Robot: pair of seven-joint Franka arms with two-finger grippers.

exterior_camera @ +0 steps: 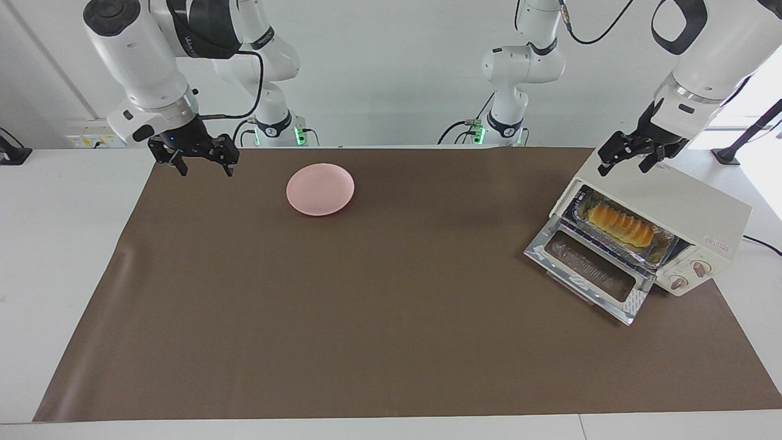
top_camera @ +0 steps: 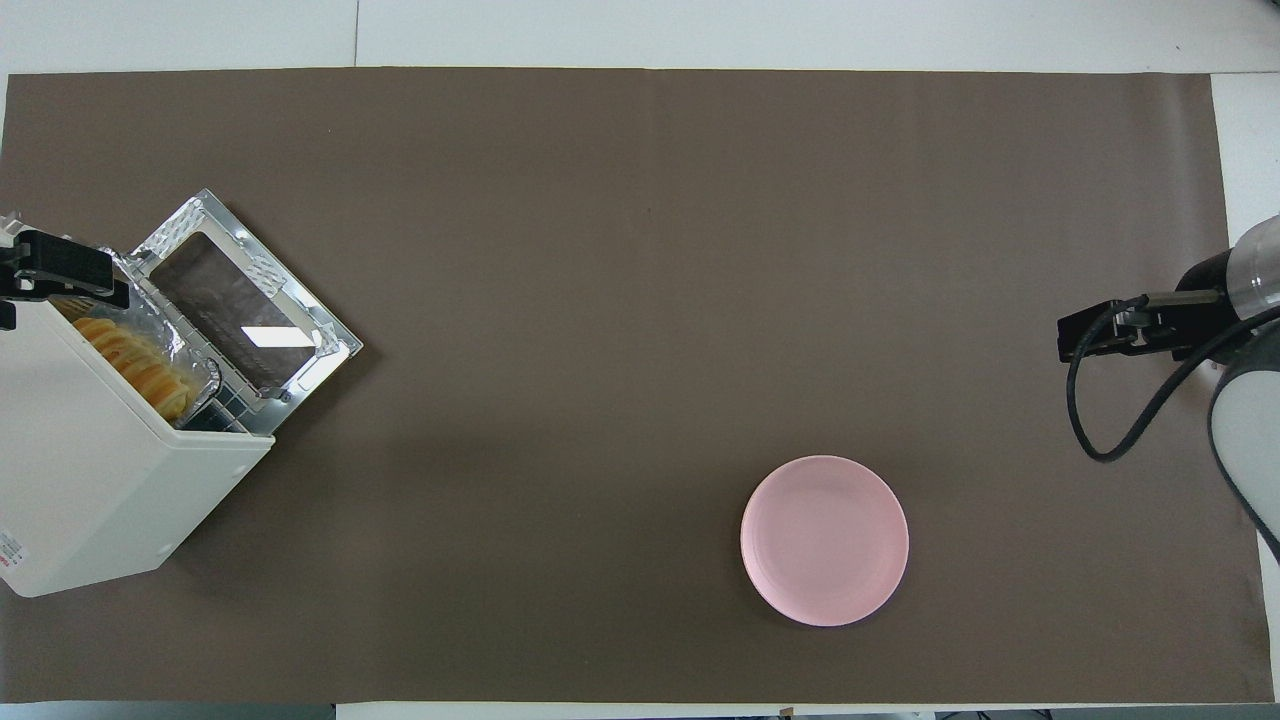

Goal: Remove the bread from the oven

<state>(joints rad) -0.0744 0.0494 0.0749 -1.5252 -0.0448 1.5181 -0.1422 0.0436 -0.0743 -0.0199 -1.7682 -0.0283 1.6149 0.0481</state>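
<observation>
Facing view shows one bread (exterior_camera: pixel 620 224), a ridged golden loaf, lying in a single foil tray (exterior_camera: pixel 665 244) on the rack inside the one oven (exterior_camera: pixel 690 205). The loaf's long axis runs along the width of the oven mouth, one end toward the knobs (exterior_camera: pixel 689 275) and the other toward the corner that sits under the left gripper (exterior_camera: pixel 624 164). Two round knobs sit at the oven's end farther from the robots. The oven door (exterior_camera: pixel 589 274) is dropped flat onto the brown mat (exterior_camera: pixel 366 305), with nothing lying on it.

That left gripper hangs in the air over the oven's top corner, above and just beside the end of the bread away from the knobs; its jaws are spread and grasp nothing.

One pink plate (exterior_camera: pixel 320 189) rests on the mat with nothing on it, well apart from the oven, toward the right arm's end of the table. The right gripper (exterior_camera: pixel 200 165) waits over the mat's edge near that plate, jaws released and bare. From overhead the bread (top_camera: pixel 130 357) shows only partly under the oven's roof edge.
</observation>
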